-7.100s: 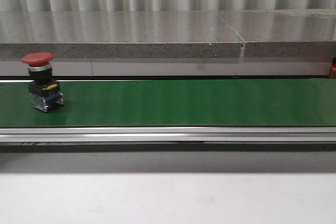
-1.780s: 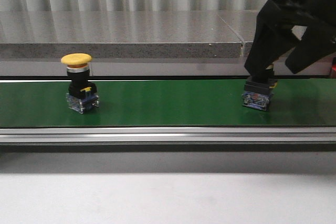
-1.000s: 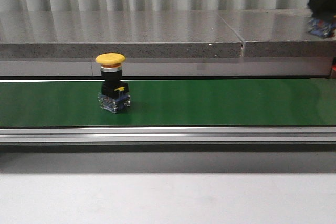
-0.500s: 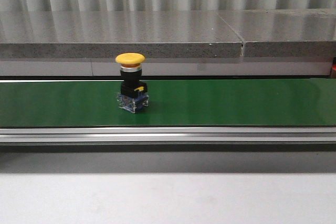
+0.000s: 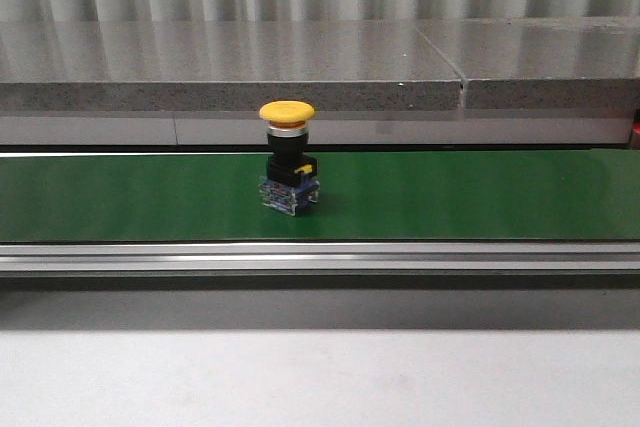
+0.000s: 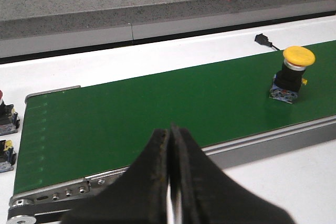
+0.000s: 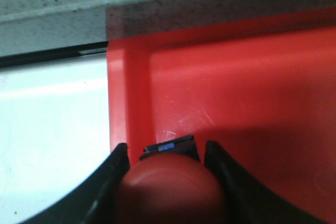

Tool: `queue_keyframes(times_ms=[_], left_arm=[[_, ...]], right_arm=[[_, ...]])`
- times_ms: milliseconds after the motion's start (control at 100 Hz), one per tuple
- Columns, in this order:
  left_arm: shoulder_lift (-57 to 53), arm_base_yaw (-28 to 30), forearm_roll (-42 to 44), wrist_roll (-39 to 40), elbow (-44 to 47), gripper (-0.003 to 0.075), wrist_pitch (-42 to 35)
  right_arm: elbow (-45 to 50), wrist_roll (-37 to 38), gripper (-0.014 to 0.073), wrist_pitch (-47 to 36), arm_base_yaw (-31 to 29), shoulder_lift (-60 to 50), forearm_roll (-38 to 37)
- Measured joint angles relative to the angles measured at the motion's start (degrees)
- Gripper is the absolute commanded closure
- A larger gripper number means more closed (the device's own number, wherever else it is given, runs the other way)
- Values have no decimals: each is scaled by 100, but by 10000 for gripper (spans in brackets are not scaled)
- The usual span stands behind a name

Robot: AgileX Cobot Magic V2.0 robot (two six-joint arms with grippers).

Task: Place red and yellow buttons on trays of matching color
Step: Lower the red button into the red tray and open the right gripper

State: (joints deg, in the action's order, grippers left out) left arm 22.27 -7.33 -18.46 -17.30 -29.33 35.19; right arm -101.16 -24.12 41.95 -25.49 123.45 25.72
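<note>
A yellow button [image 5: 287, 172] with a black body stands upright on the green belt [image 5: 450, 197], near the middle in the front view. In the left wrist view the yellow button [image 6: 294, 72] is far off to one side of my left gripper [image 6: 170, 129], which is shut on nothing and hovers over the belt's near rail. My right gripper [image 7: 166, 148] is shut on the red button [image 7: 170, 187], its fingers on either side of the red cap. It holds the button just inside the corner of the red tray [image 7: 236, 87]. The yellow tray is out of view. Neither gripper shows in the front view.
A grey stone ledge [image 5: 300, 67] runs behind the belt. Two more buttons [image 6: 6, 119] sit off the belt's end in the left wrist view. A small black cable end [image 6: 262, 39] lies on the white surface beyond the belt. White table [image 7: 52, 129] borders the red tray.
The yellow button has travelled right along the belt. My right arm lifted the red button off the belt and left the front view.
</note>
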Motion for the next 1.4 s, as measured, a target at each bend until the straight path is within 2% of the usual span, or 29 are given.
queue_keyframes(times_ms=[240,310,380,520,590,640,1010,1220,1400], left_arm=[[0,0,0,0,0,740,0],[0,0,0,0,0,740,0],[0,0,0,0,0,740,0],[0,0,0,0,0,740,0],[0,0,0,0,0,740,0],[0,0,0,0,0,740,0],[0,0,0,0,0,740,0],[0,0,0,0,0,740,0],[0,0,0,0,0,740,0]], right_arm=[[0,0,478,-118,0,229,0],[0,11,442,-128,0,282,0],[0,9,354,-138,0,314,0],[-11,9,69,-142,0,314,0],[-62,9,-29,-132,0,314,0],[-137,9,-64,-100,0,314,0],[-927,73,-59,877,0,183,113],[-937,271,1,1415,0,-457,135],[-763,280,2,1815,0,-1232,150]])
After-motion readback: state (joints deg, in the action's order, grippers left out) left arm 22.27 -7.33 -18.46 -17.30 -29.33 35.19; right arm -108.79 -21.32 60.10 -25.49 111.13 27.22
